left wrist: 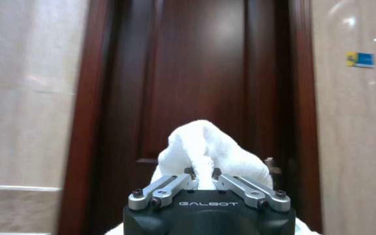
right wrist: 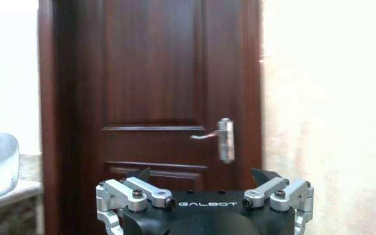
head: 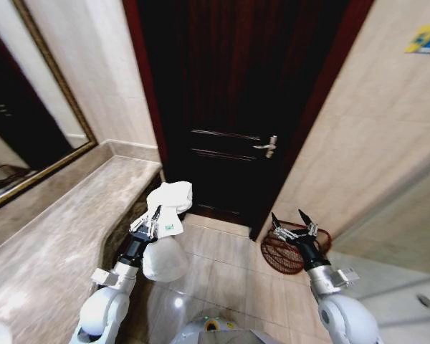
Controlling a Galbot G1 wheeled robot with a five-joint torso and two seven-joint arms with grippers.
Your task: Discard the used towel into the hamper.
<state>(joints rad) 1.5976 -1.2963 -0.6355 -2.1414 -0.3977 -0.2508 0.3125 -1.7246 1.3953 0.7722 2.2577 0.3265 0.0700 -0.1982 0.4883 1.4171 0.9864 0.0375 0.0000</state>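
Observation:
A white towel [head: 169,201] is bunched in my left gripper [head: 155,218], which is shut on it and holds it in the air beside the counter's end; part of the cloth hangs below the gripper. From the left wrist view the towel [left wrist: 204,152] bulges up from between the closed fingers [left wrist: 168,188]. The hamper [head: 287,252], a reddish-brown wire basket, stands on the floor by the right wall, partly behind my right gripper [head: 292,222]. That gripper is open and empty, its fingers [right wrist: 142,188] spread wide toward the door.
A dark wooden door [head: 236,107] with a metal handle [head: 269,146] is straight ahead. A marble counter [head: 50,236] and a framed mirror [head: 29,122] run along the left. Beige tiled wall [head: 387,136] rises on the right; tiled floor [head: 222,272] lies between.

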